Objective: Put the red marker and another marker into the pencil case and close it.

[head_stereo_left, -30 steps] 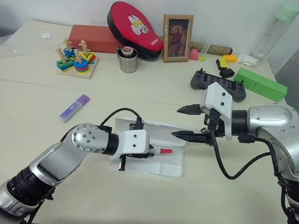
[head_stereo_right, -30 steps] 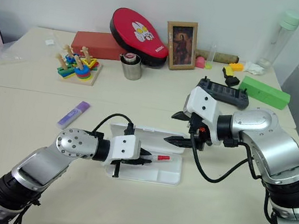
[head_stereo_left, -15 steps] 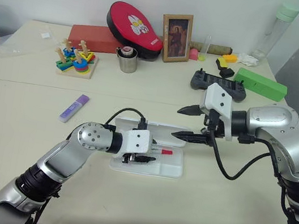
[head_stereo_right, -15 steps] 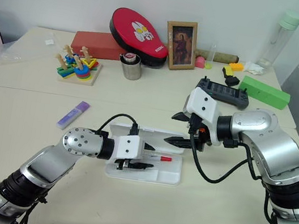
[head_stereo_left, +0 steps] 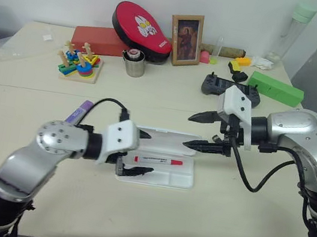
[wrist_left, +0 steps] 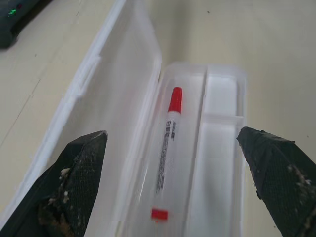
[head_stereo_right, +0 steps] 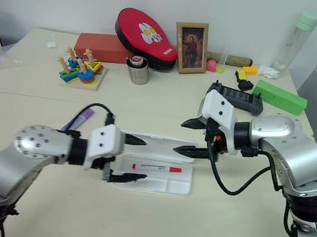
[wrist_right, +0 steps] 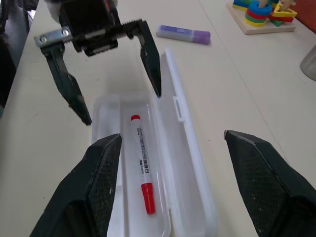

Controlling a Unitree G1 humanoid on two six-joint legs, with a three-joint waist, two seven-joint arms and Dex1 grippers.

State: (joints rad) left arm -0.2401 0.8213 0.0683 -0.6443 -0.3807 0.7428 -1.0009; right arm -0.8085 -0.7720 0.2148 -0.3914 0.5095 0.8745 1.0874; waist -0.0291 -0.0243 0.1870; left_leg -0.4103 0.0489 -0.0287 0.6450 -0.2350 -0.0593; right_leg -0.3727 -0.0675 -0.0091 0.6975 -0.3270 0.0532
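Red marker (wrist_left: pixel 168 152) (barrel print partly readable) lies in the pencil case (head_stereo_left: pixel 181 180); both fingers released.

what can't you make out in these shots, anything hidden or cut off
- Short lavender-purple marker: in the head views the left arm and its cable cover part of it.
- Printing on the slim white red-capped marker in the white plastic pencil case: too small to read in the head views.
- Tray corner nearest the open left claw: hidden under its lower finger in the head views.
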